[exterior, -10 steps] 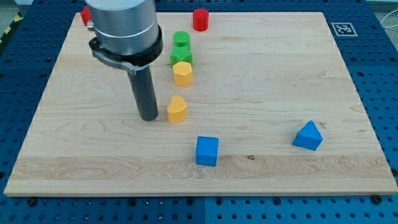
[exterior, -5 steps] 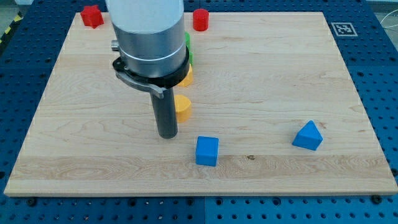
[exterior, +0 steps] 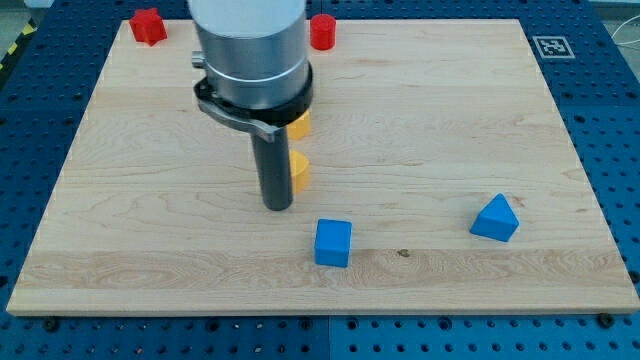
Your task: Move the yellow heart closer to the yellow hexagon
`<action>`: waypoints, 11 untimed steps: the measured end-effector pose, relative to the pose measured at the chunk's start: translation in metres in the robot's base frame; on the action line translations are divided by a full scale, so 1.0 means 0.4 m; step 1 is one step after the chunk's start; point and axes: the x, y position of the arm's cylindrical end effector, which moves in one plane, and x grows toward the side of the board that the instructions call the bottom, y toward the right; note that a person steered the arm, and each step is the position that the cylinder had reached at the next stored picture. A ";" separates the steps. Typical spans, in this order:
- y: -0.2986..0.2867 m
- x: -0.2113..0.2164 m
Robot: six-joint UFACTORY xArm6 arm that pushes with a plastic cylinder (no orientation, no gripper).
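The yellow heart (exterior: 299, 171) lies near the board's middle, half hidden behind my rod. My tip (exterior: 277, 206) rests on the board just below and left of the heart, close against it. The yellow hexagon (exterior: 300, 124) sits a short way above the heart toward the view's top, mostly hidden by the arm's grey body. The two green blocks above the hexagon are hidden behind the arm.
A blue cube (exterior: 333, 243) lies just below and right of my tip. A blue triangular block (exterior: 496, 218) is at the right. A red cylinder (exterior: 322, 32) and a red block (exterior: 147, 26) sit at the top edge of the wooden board (exterior: 450, 110).
My rod has moved right and down, from the heart's left side to its lower left. The arm now covers the green blocks and most of the hexagon. The heart has barely shifted.
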 end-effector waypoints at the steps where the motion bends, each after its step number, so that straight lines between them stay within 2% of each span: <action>1: 0.002 0.000; 4: -0.032 -0.022; 11: -0.002 -0.054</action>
